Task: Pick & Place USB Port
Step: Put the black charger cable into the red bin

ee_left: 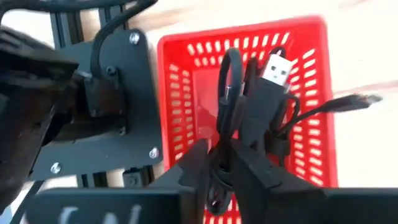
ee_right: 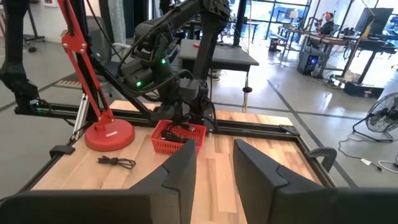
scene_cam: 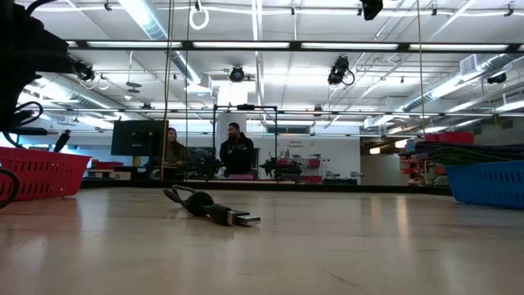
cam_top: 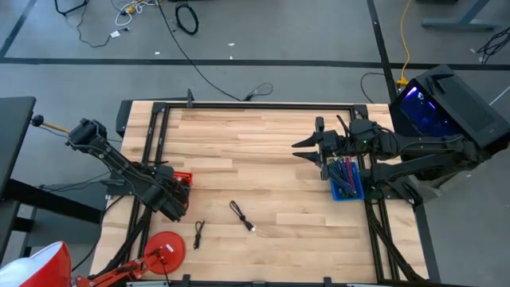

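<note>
A coiled black USB cable (ee_left: 249,106) with a silver plug (ee_left: 278,68) lies over the red basket (ee_left: 311,155) at the table's left. My left gripper (ee_left: 222,165) points down into the basket (cam_top: 184,177), fingers slightly apart with the coil's strands between them. Two more black cables lie flat on the wood, one mid-table (cam_top: 243,217) and one nearer the left (cam_top: 198,233). My right gripper (cam_top: 303,150) hangs open and level above the table's right half, with nothing between its fingers (ee_right: 214,162). My left gripper comes at the cable from above, slanting down, and the coil's near strands (ee_left: 219,155) run through the gap between its two fingers. Whether the fingers still touch the strands I cannot tell. The coil's far end and plug lie over the basket's floor.
A blue bin (cam_top: 347,191) with pens and cables sits under the right arm. A red lamp base (cam_top: 165,247) stands at the near left corner. A black frame rail (cam_top: 255,106) edges the table. Bare wood lies between the two bins.
</note>
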